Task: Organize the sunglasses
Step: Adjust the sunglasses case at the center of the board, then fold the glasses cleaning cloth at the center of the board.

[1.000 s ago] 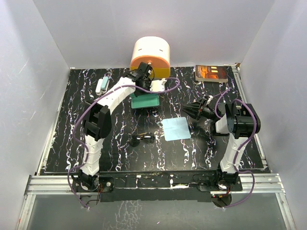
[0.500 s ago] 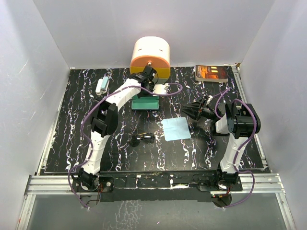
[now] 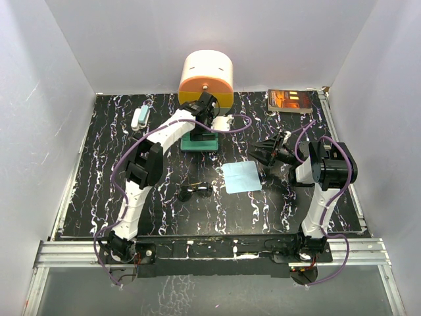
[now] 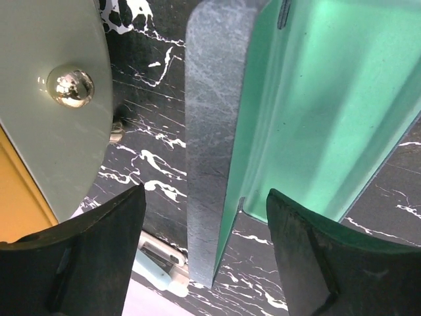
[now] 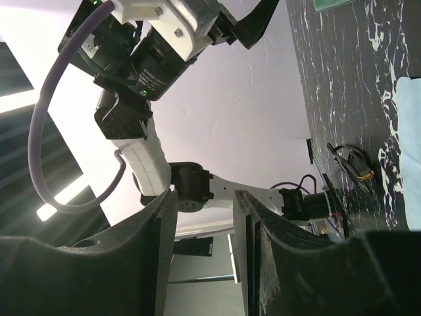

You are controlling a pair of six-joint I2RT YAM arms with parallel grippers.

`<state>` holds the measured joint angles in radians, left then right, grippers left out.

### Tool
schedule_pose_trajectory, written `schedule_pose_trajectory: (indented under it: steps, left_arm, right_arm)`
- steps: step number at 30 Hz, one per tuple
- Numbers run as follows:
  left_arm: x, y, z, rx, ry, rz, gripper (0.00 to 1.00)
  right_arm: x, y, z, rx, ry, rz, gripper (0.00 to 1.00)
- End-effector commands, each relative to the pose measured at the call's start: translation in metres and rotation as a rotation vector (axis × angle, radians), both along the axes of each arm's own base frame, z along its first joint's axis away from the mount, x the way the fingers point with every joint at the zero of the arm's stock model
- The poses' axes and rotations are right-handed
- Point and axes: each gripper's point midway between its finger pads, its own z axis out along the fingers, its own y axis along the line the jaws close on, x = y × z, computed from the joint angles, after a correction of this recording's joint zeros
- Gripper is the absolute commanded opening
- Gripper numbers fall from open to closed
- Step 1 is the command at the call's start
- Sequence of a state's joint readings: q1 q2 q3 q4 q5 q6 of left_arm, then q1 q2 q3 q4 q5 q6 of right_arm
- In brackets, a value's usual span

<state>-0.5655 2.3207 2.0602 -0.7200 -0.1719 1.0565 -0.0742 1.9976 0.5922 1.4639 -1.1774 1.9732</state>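
The sunglasses [image 3: 196, 191] lie folded on the black marbled table, left of the light-blue cloth [image 3: 241, 176]; they also show in the right wrist view as the sunglasses [image 5: 352, 164]. The case [image 3: 199, 140] stands open at the back centre, its grey-blue lid [image 4: 210, 131] upright and its teal lining [image 4: 316, 112] showing. My left gripper [image 4: 206, 191] is open, its jaws on either side of the lid's edge with gaps on both sides. My right gripper [image 3: 258, 153] hovers right of the cloth, pointing left, open with nothing between its fingers [image 5: 263, 250].
An orange-and-white round container [image 3: 206, 79] with a shiny knob [image 4: 70, 84] stands just behind the case. A book [image 3: 290, 100] lies at the back right. A small white-and-teal object [image 3: 139, 117] lies at the back left.
My left arm shifted slightly right over the case, and its jaws have opened off the lid. The right jaws have widened a little; that arm has not moved.
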Motion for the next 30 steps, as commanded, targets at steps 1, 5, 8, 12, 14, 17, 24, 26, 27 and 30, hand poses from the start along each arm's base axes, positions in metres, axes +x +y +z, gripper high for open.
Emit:
schedule_pose_trajectory:
  steps: [1, 5, 8, 12, 14, 17, 24, 26, 27, 30]
  left_arm:
    - [0.001, -0.003, 0.053, -0.055, -0.101, 0.017, 0.77]
    - [0.0, -0.007, 0.077, -0.082, -0.15, 0.028, 0.97]
    - [-0.006, -0.011, 0.095, -0.111, -0.161, 0.051, 0.97]
    - [-0.017, -0.016, 0.121, -0.191, -0.166, 0.113, 0.97]
    - [-0.026, -0.019, 0.138, -0.25, -0.173, 0.145, 0.97]
    - [-0.047, -0.024, 0.141, -0.312, -0.126, 0.202, 0.97]
    - [-0.095, -0.04, 0.101, -0.429, 0.106, 0.363, 0.97]
    - [-0.103, -0.045, 0.097, -0.47, 0.148, 0.383, 0.97]
    - [-0.104, -0.048, 0.096, -0.493, 0.155, 0.396, 0.97]
    - [-0.102, -0.051, 0.094, -0.528, 0.155, 0.448, 0.97]
  right_arm:
    - [-0.018, 0.0, 0.047, -0.039, -0.413, 0.013, 0.44]
    - [-0.023, 0.001, 0.047, -0.046, -0.417, 0.025, 0.44]
    - [-0.027, 0.001, 0.042, -0.054, -0.412, 0.039, 0.44]
    - [-0.037, -0.001, 0.032, -0.075, -0.401, 0.065, 0.44]
    - [-0.04, -0.005, 0.03, -0.088, -0.406, 0.072, 0.44]
    - [-0.041, -0.014, 0.035, -0.109, -0.435, 0.064, 0.43]
    - [-0.02, -0.023, 0.046, -0.253, -0.545, 0.029, 0.41]
    - [0.009, -0.032, 0.029, -0.443, -0.43, -0.009, 0.41]
    - [0.023, -0.044, 0.012, -0.663, -0.377, -0.036, 0.42]
    - [0.043, -0.074, -0.003, -1.085, -0.332, -0.051, 0.43]
